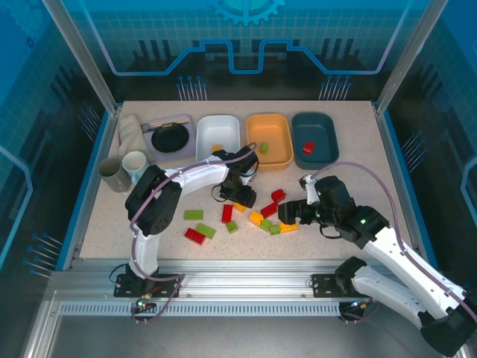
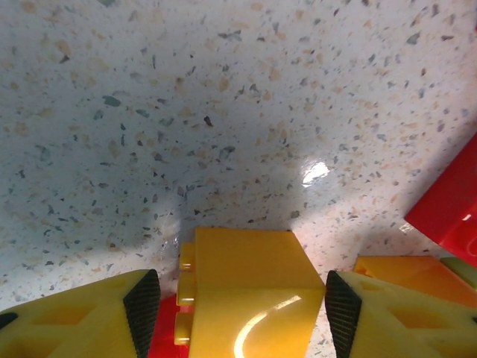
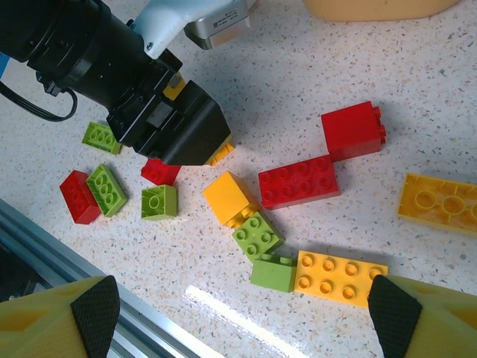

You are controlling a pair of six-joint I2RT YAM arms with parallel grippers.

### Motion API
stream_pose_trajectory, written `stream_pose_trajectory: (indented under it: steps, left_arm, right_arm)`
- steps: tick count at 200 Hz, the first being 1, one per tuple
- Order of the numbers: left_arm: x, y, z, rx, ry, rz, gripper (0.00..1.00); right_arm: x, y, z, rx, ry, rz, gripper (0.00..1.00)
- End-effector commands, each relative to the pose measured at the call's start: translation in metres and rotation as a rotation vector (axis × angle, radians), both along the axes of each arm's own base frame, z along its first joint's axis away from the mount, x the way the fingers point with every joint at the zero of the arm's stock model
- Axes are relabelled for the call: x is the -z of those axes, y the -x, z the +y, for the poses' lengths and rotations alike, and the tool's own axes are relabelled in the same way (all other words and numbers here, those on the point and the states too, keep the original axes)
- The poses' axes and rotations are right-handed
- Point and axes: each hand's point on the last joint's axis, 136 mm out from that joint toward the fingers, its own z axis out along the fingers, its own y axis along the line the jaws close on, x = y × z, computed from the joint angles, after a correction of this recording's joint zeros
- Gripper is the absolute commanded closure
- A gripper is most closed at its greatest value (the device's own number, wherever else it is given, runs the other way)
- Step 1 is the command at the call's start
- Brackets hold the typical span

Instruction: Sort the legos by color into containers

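The legos (image 1: 256, 218) lie scattered on the speckled table (image 1: 104, 224), near the middle and on the near side of three tubs lined up along the far edge. The white tub (image 1: 220, 129) on the left holds a yellow piece, the orange tub (image 1: 270, 131) in the middle a green one, and the teal tub (image 1: 317, 128) on the right a red one. The left gripper (image 2: 242, 317) points straight down at the far-left part of the scatter. Its jaws are partly open and straddle a yellow brick (image 2: 246, 280) that sits on the table; the right pad is almost against it, and a gap shows on the left side. The left arm rises from its near base, folds at the elbow, and stretches right and away, with the wrist bent downward. The right gripper (image 3: 246, 309) hangs above the right end of the scatter with its jaws spread wide and nothing between them. Below it lie a long yellow brick (image 3: 339, 276), a green one touching it, a second green one beyond that, and a red brick (image 3: 296, 181) farther off. The right arm sweeps out to the near right, then doubles back leftward over the table.
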Motion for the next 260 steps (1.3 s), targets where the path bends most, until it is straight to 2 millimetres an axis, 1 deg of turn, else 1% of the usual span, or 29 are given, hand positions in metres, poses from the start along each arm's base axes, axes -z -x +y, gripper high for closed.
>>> stream_pose_trajectory:
  steps: [1,24,36,50,56,78,95,106,127,139,153,165,172,174,176,180,192,206,218,237,260]
  left_arm:
    - [0.005,0.006,-0.003,0.027,-0.012,0.031,0.39]
    - [0.01,0.007,-0.003,0.03,-0.026,0.033,0.43]
    - [0.011,0.006,-0.004,0.032,-0.03,0.026,0.49]
    - [0.011,0.004,-0.004,0.028,-0.038,0.011,0.6]
    - [0.012,0.004,-0.003,0.025,-0.042,0.008,0.63]
    - [0.005,-0.002,0.0,0.003,-0.056,-0.022,0.65]
    - [-0.013,-0.009,0.003,-0.021,-0.057,-0.065,0.66]
    - [-0.031,-0.017,0.006,-0.05,-0.049,-0.099,0.66]
    - [-0.066,-0.04,0.022,-0.141,-0.031,-0.15,0.66]
    - [-0.082,-0.053,0.033,-0.185,-0.029,-0.175,0.66]
    - [-0.096,-0.07,0.047,-0.231,-0.03,-0.196,0.66]
    - [-0.102,-0.084,0.06,-0.271,-0.046,-0.207,0.66]
    - [-0.104,-0.092,0.069,-0.298,-0.057,-0.211,0.66]
    - [-0.103,-0.095,0.072,-0.305,-0.062,-0.208,0.66]
    - [-0.102,-0.097,0.075,-0.314,-0.066,-0.205,0.66]
    - [-0.102,-0.102,0.08,-0.33,-0.075,-0.203,0.66]
    - [-0.099,-0.113,0.094,-0.368,-0.107,-0.19,0.66]
    - [-0.09,-0.127,0.107,-0.395,-0.15,-0.188,0.66]
    - [-0.083,-0.136,0.114,-0.41,-0.173,-0.182,0.66]
    - [-0.064,-0.146,0.126,-0.431,-0.222,-0.148,0.66]
    - [-0.045,-0.153,0.134,-0.441,-0.269,-0.12,0.66]
  right_arm:
    - [0.003,0.0,0.001,0.007,0.011,0.017,0.11]
    - [0.006,-0.001,0.002,0.008,0.016,0.03,0.11]
    - [0.007,-0.002,0.003,0.01,0.015,0.033,0.11]
    - [0.008,-0.003,0.003,0.012,0.014,0.035,0.11]
    - [0.007,-0.003,0.004,0.011,0.012,0.037,0.11]
    - [0.008,-0.004,0.004,0.014,0.014,0.04,0.11]
    - [0.004,-0.005,0.003,0.02,0.015,0.031,0.12]
    - [-0.001,-0.007,0.003,0.022,0.013,0.02,0.12]
    - [-0.015,-0.015,0.007,0.024,-0.001,-0.008,0.12]
    - [-0.024,-0.021,0.01,0.027,-0.015,-0.026,0.12]
    - [-0.032,-0.031,0.016,0.029,-0.035,-0.043,0.12]
    - [-0.04,-0.042,0.022,0.034,-0.061,-0.053,0.12]
    - [-0.039,-0.047,0.025,0.037,-0.073,-0.047,0.12]
    - [-0.038,-0.049,0.027,0.038,-0.077,-0.044,0.12]
    - [-0.046,-0.053,0.029,0.039,-0.092,-0.057,0.12]
    - [-0.052,-0.058,0.032,0.039,-0.109,-0.063,0.12]
    - [-0.058,-0.07,0.039,0.046,-0.143,-0.059,0.12]
    - [-0.065,-0.085,0.045,0.056,-0.17,-0.051,0.12]
    - [-0.068,-0.097,0.048,0.071,-0.175,-0.033,0.11]
    - [-0.069,-0.114,0.05,0.095,-0.175,-0.001,0.12]
    - [-0.065,-0.126,0.051,0.113,-0.168,0.037,0.12]
